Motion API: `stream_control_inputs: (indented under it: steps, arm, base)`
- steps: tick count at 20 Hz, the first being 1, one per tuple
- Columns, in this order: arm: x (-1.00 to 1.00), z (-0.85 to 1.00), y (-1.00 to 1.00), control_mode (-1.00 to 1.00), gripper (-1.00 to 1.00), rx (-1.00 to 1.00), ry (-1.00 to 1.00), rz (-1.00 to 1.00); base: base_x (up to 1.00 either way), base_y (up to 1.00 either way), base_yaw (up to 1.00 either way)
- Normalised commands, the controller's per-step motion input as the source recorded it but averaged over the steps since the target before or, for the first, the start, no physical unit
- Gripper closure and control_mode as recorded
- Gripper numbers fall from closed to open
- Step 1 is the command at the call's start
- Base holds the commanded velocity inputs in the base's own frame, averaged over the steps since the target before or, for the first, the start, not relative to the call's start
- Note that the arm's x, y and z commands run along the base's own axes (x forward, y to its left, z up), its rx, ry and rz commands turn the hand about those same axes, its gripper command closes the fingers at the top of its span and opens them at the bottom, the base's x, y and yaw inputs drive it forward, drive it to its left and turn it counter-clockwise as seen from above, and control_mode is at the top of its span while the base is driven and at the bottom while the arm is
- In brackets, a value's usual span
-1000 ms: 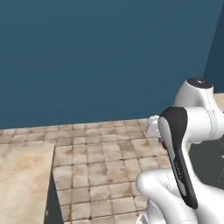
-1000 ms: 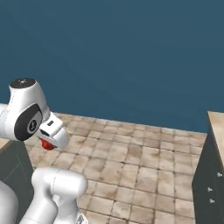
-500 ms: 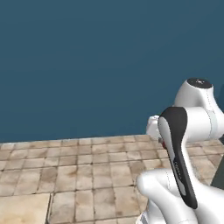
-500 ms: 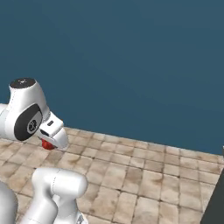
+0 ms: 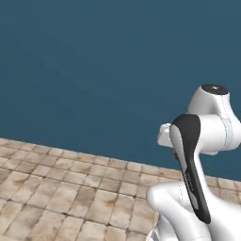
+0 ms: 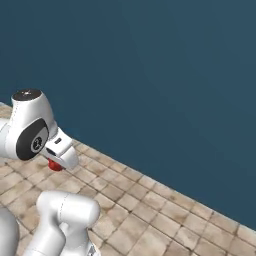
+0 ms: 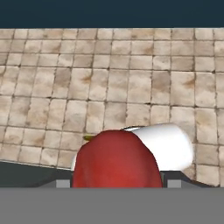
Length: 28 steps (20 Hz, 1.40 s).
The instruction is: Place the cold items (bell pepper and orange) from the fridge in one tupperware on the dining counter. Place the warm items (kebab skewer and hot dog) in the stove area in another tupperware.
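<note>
Bell pepper [image 7: 116, 160] sits clamped between the gripper [image 7: 116, 183] jaws, above tiled floor [image 7: 109, 78].

White Franka arm [image 5: 207, 141], glossy, rounded segments w/ bulbous joints. Black elongated panel down side of one link, faint small markings on it. Top joint cap dark grey, round, tiny light mark at centre. From right base cam: round dark disc on joint side w/ small light emblem; white angular wrist block below it. Lower links fat, smooth, cylindrical. No cables or screws visible.
</note>
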Motion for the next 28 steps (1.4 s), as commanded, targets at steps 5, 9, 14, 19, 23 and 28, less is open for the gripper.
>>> stream_control_inputs:
  steps: [5, 9, 14, 19, 23, 28]
  arm:
    - [0.00, 0.00, 0.00, 1.00, 1.00, 0.00, 0.00, 0.00]
    - [0.00, 0.00, 0.00, 1.00, 1.00, 0.00, 0.00, 0.00]
    - [0.00, 0.00, 0.00, 1.00, 1.00, 0.00, 0.00, 0.00]
    - [0.00, 0.00, 0.00, 1.00, 1.00, 0.00, 0.00, 0.00]
    - [0.00, 0.00, 0.00, 1.00, 1.00, 0.00, 0.00, 0.00]
    - [0.00, 0.00, 0.00, 1.00, 1.00, 0.00, 0.00, 0.00]
  base:
    - [0.99, -0.07, 0.49]
    - [1.00, -0.34, 0.61]
    - [0.94, -0.38, 0.79]
    - [1.00, -0.25, 0.76]
    - [1.00, -0.19, 0.71]
    - [1.00, -0.16, 0.65]
